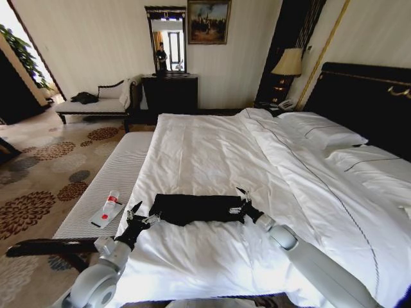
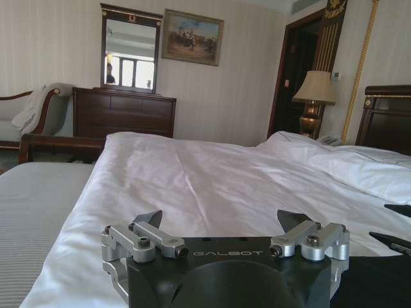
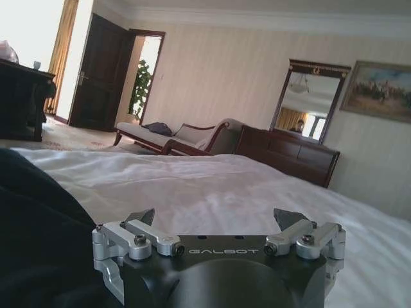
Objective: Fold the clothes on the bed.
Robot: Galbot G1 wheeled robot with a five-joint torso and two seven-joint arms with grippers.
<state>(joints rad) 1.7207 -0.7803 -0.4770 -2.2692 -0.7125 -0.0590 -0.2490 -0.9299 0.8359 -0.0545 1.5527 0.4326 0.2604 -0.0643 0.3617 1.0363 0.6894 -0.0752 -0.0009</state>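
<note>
Lying across the near part of the bed (image 1: 212,154), the black T-shirt (image 1: 196,208) forms a long narrow band on the white duvet (image 1: 192,256), its long side running left to right in front of the robot. The left gripper (image 1: 136,215) sits just off the band's left end, raised over the duvet near the bed's edge, with its dark fingertips (image 2: 151,218) spread wide and nothing between them. The right gripper (image 1: 240,200) is at the band's right end, right beside the cloth; its fingers (image 3: 142,216) are likewise spread apart and hold nothing, and in its wrist view the black cloth (image 3: 38,237) lies close alongside the gripper body. Whether either gripper actually touches the shirt cannot be told.

A grey-white striped bench (image 1: 106,192) runs along the left side of the bed, carrying a small bottle (image 1: 112,200) with a red band lying on a flat card. White pillows (image 1: 321,131) rest against the dark headboard (image 1: 366,96), a lamp (image 1: 288,64) stands on the nightstand, and a dark dresser (image 1: 169,93) with a mirror (image 1: 166,38) stands against the far wall.
</note>
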